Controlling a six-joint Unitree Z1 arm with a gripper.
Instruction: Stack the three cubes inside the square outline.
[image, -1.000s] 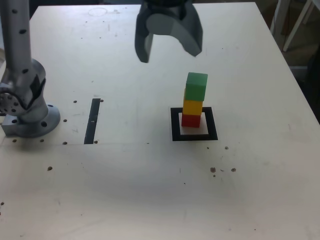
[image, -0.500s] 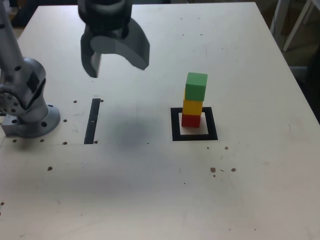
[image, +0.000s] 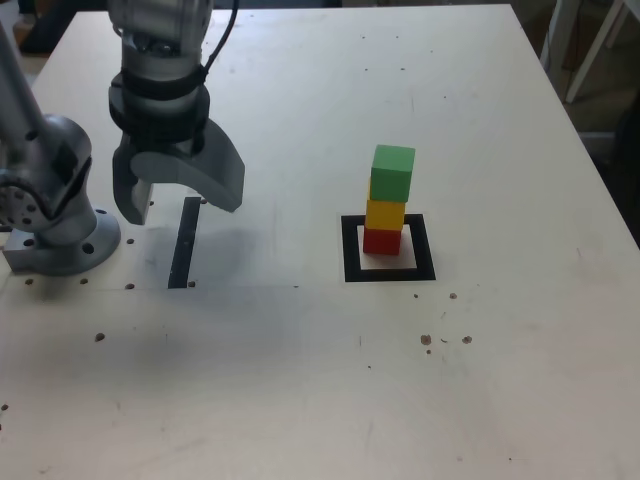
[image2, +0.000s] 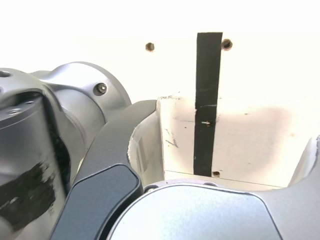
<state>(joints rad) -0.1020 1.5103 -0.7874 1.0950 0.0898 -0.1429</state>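
The three cubes stand in one upright stack: the red cube (image: 381, 240) at the bottom, the yellow cube (image: 385, 214) on it, the green cube (image: 392, 173) on top. The stack rests inside the square outline (image: 349, 262), toward its far side. My gripper (image: 175, 205) hangs open and empty over the narrow black strip (image: 183, 242), well off to the exterior view's left of the stack. In the wrist view the strip (image2: 206, 95) runs between the wide-apart jaws, and no cube shows there.
The arm's grey base (image: 52, 215) stands at the exterior view's left edge, close beside my gripper. Small screw holes and dark specks (image: 427, 340) dot the white table (image: 300, 380). A white frame (image: 590, 50) stands beyond the table's far right corner.
My open gripper has swung from above and behind the stack over to the exterior view's left and come down over the black strip. The stack has not moved.
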